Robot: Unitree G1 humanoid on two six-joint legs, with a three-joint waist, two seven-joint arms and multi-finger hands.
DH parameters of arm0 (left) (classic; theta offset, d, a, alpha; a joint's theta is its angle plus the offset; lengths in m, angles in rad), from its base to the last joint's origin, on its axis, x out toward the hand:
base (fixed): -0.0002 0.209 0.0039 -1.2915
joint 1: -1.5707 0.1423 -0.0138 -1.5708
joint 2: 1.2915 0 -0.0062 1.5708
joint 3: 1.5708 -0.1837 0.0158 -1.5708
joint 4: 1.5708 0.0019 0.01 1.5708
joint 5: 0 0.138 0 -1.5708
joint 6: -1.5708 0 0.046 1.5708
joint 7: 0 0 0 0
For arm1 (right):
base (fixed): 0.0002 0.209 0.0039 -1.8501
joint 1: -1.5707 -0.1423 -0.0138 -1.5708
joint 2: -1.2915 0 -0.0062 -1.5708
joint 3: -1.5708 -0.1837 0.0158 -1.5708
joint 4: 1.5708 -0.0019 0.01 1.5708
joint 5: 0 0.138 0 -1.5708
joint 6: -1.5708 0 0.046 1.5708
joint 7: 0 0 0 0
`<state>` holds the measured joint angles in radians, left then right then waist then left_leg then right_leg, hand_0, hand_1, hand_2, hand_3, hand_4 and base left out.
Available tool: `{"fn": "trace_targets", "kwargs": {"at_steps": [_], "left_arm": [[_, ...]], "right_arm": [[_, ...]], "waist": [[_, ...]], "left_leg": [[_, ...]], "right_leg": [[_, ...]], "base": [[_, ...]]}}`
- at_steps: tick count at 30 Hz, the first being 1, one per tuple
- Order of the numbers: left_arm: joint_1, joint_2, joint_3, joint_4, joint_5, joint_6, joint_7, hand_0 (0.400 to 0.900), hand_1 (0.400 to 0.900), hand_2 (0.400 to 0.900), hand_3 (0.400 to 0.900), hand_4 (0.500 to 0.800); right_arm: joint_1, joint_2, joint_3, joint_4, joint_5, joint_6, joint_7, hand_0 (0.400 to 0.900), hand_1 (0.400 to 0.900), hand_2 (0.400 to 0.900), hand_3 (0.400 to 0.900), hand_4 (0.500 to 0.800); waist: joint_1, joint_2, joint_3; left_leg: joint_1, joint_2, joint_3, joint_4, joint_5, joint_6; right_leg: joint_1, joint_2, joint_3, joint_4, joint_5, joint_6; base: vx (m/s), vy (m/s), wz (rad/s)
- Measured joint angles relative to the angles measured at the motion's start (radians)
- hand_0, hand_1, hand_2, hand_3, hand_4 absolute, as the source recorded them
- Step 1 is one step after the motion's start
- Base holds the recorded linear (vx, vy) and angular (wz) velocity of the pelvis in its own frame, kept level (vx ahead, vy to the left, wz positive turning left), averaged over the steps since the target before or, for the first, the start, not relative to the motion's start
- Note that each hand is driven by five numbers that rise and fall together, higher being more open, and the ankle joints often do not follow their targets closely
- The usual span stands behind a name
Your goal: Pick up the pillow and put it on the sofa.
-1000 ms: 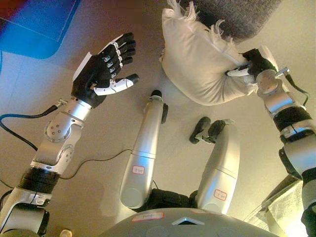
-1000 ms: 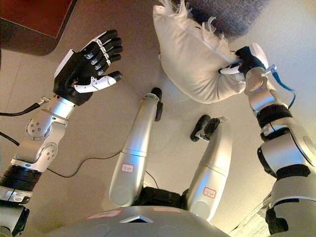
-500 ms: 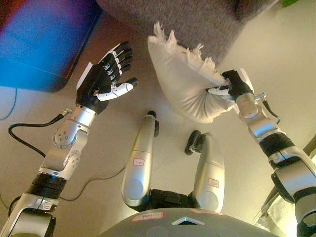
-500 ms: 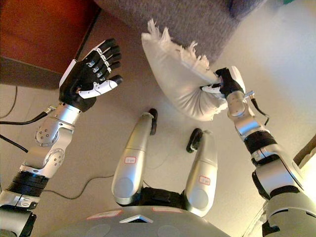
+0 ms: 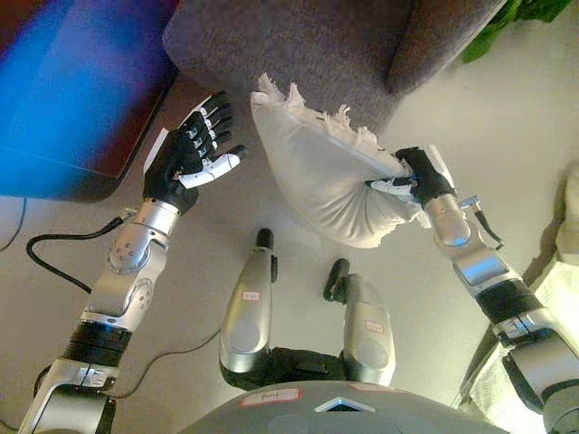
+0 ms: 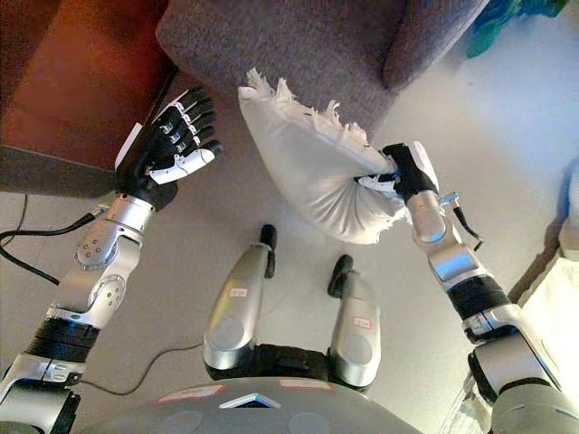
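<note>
— Fingers (image 5: 409,174) of our right hand (image 5: 423,177) are curled and pinch the right end of the pillow (image 5: 317,181), where the cloth is bunched. On our left hand (image 5: 187,154) they are straight and spread, palm turned toward the pillow, touching nothing.

— And where is the pillow now?

— It hangs in the air, off the floor (image 5: 208,262), just in front of the sofa (image 5: 317,45). Its fringed top edge overlaps the front of the grey seat in both views, but we cannot tell if it touches. It is not yet on the sofa.

— What could go wrong from here?

— We hold it only at one end, by a small fold of cloth. We think the weight of the filling may pull the fold out of the pinch when we lift higher, and the pillow would drop to the floor. Also the free left end may catch on the front edge of the seat, so it would tip back toward us. The left hand is near and could support the other side.
</note>
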<state>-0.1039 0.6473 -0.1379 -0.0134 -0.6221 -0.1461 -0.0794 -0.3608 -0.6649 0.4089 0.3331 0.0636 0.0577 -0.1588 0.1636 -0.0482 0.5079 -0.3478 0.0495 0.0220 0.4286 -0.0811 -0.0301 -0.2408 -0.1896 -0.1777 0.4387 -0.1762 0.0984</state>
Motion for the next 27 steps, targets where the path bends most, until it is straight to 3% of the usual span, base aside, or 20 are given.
{"fn": "trace_targets", "kwargs": {"at_steps": [5, 11, 22, 27], "left_arm": [[0.009, -0.001, 0.045, -0.001, 0.016, 0.04, -0.019, 0.9, 0.9, 0.9, 0.9, 0.8], [0.043, -0.029, 0.088, -0.004, 0.018, 0.099, -0.04, 0.9, 0.9, 0.9, 0.9, 0.8], [0.152, -0.074, 0.092, -0.003, -0.031, 0.184, -0.079, 0.9, 0.9, 0.9, 0.9, 0.8], [0.168, -0.094, 0.088, 0.0, -0.045, 0.21, -0.115, 0.9, 0.9, 0.9, 0.9, 0.8]], "right_arm": [[0.016, -0.005, -0.065, -0.092, -0.041, 0.0, 0.044, 0.4, 0.4, 0.4, 0.4, 0.5], [0.028, -0.083, -0.121, -0.216, -0.071, 0.0, 0.14, 0.4, 0.4, 0.4, 0.4, 0.5], [0.016, -0.247, -0.135, -0.25, -0.066, 0.002, 0.286, 0.4, 0.4, 0.4, 0.4, 0.5], [-0.086, -0.308, -0.088, -0.125, -0.057, 0.0, 0.339, 0.4, 0.4, 0.4, 0.4, 0.5]], "waist": [[-0.02, -0.04, -0.029], [-0.022, -0.063, -0.078], [-0.022, -0.066, -0.235], [-0.019, -0.073, -0.265]], "left_leg": [[0.11, -0.008, 0.008, -0.156, 0.054, 0.002], [0.216, -0.02, 0.034, -0.275, 0.078, 0.006], [0.315, -0.022, 0.043, -0.377, 0.091, -0.009], [0.338, -0.022, 0.031, -0.405, 0.103, -0.014]], "right_leg": [[0.127, 0.01, -0.019, -0.194, 0.078, 0.011], [0.247, 0.013, -0.022, -0.369, 0.152, 0.021], [0.346, 0.023, -0.033, -0.475, 0.166, 0.022], [0.374, 0.027, -0.059, -0.499, 0.168, 0.019]], "base": [[0.13, 0.042, -0.03], [0.06, 0.054, -0.08], [0.03, 0.026, 0.01], [0.06, 0.002, 0.14]]}}
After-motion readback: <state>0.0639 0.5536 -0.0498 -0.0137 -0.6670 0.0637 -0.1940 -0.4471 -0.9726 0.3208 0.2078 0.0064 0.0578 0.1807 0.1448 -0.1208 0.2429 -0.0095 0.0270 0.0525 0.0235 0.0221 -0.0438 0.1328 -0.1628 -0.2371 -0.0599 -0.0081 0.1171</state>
